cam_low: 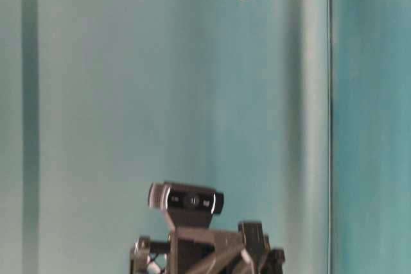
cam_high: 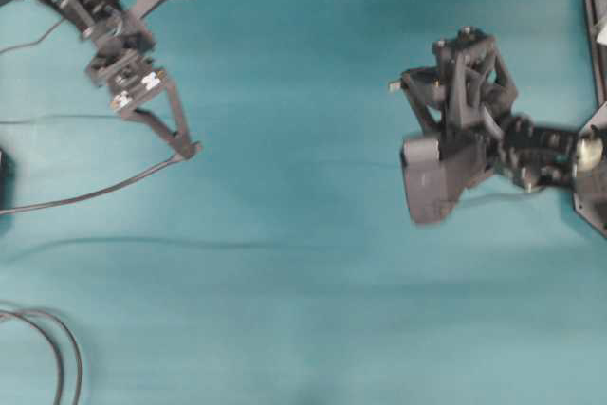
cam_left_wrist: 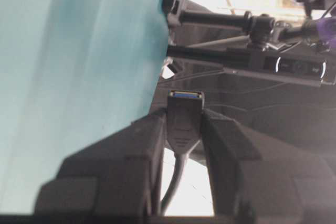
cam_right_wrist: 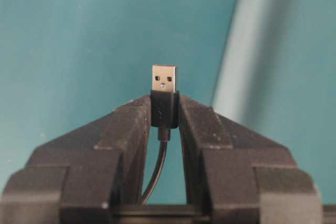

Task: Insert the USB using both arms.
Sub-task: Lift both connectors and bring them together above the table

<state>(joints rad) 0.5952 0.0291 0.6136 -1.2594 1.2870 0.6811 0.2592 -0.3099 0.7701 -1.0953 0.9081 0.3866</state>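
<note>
We hold both ends clamped: our right fingers [cam_right_wrist: 165,111] pinch the USB [cam_right_wrist: 164,80], its silver tip poking out, and our left fingers [cam_left_wrist: 184,124] pinch the black socket [cam_left_wrist: 185,114]. The two arms sit well apart, left and right above the teal surface [cam_high: 303,263]. We judge the next move is bringing plug and socket together, mouths aligned.
</note>
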